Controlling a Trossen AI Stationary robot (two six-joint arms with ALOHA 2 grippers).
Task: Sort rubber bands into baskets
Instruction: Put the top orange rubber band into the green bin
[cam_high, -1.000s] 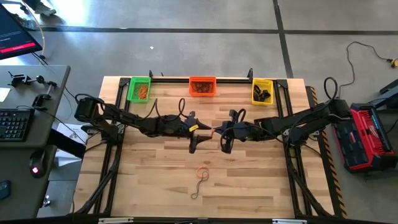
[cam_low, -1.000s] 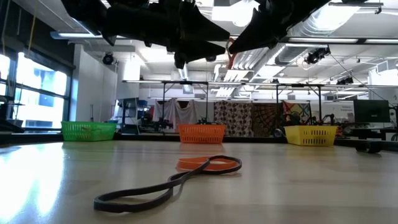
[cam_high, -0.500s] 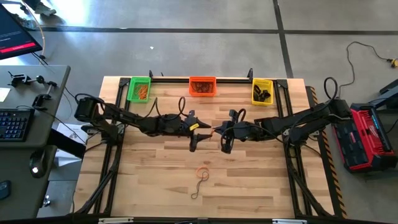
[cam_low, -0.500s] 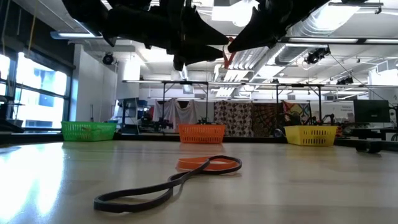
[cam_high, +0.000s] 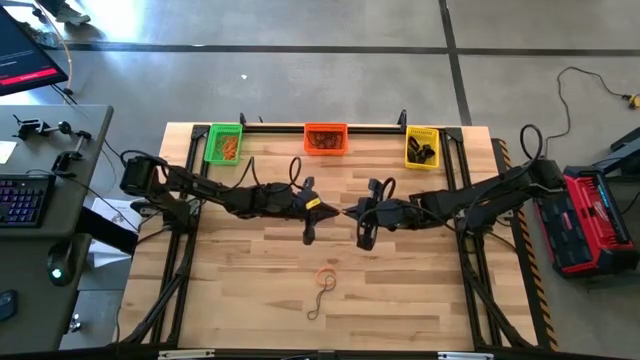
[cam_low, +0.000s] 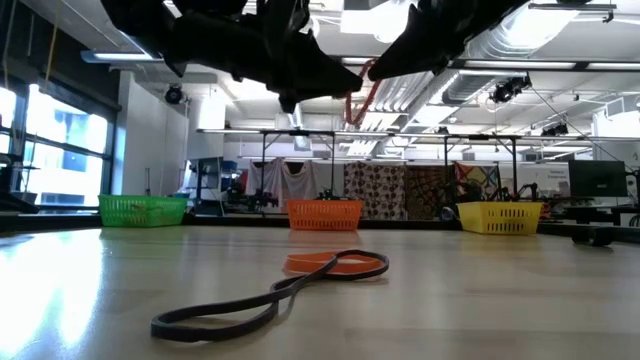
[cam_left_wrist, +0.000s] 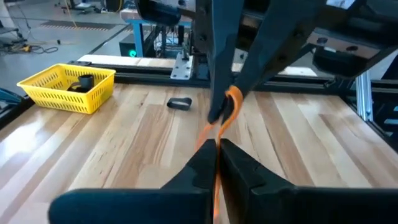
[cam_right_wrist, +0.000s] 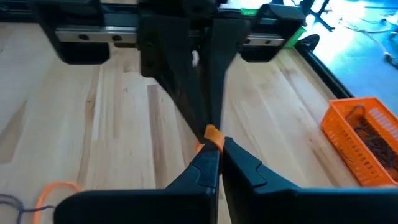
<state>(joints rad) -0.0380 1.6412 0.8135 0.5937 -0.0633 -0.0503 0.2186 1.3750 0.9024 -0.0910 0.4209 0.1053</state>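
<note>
Both grippers meet above the middle of the table (cam_high: 250, 300), tip to tip, with one orange rubber band (cam_left_wrist: 229, 107) pinched between them. The left gripper (cam_high: 338, 211) has its fingers (cam_left_wrist: 200, 167) pressed together on the upper part of that band, which runs as a thin orange strip down from between them. The right gripper (cam_high: 347, 212) has its fingers (cam_right_wrist: 203, 167) closed on the same band from the other side; a small orange bit shows at its tips in the right wrist view. In the low view the band hangs as a short reddish-orange curve (cam_low: 362, 92) between the two dark grippers, well above the tabletop.

Below them, nearer the front edge, a second orange band (cam_low: 336, 263) lies flat on the wood, touching a long dark band (cam_low: 225, 311) that stretches away from it toward the front. A small black band (cam_left_wrist: 180, 102) lies on the table near the yellow basket.

Along the far edge stand the green basket (cam_high: 224, 144), the orange basket (cam_high: 325, 139) and the yellow basket (cam_high: 421, 147), well apart from each other. The green one holds orange bands, the orange one holds brownish bands, and the yellow one holds black ones.
</note>
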